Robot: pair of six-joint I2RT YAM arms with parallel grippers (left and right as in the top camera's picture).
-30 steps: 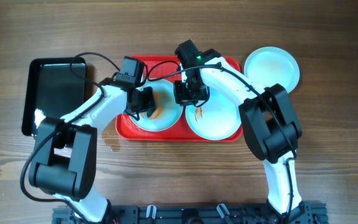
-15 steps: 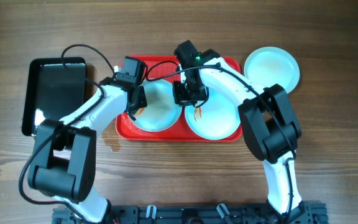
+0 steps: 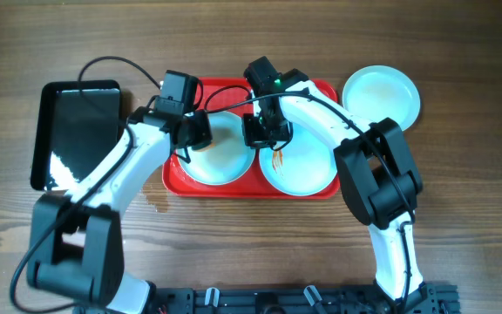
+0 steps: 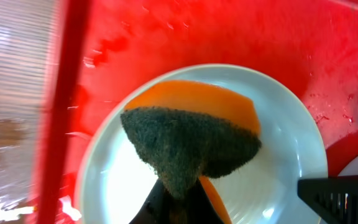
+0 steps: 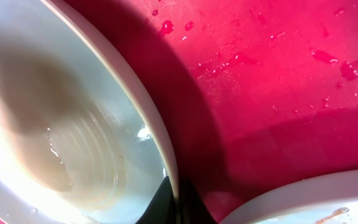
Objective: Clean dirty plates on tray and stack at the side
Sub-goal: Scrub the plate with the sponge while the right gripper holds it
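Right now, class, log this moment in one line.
left gripper: sponge over left plate | right gripper: pinches left plate rim | right plate: smeared | third plate: off tray

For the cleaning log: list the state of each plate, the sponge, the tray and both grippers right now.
left plate: on tray, no smear showing, rim pinched
middle plate: on tray, orange smear
right plate: off tray, no smear showing
sponge: gripped over left plate
tray: wet with droplets
left gripper: shut on sponge
right gripper: shut on left plate
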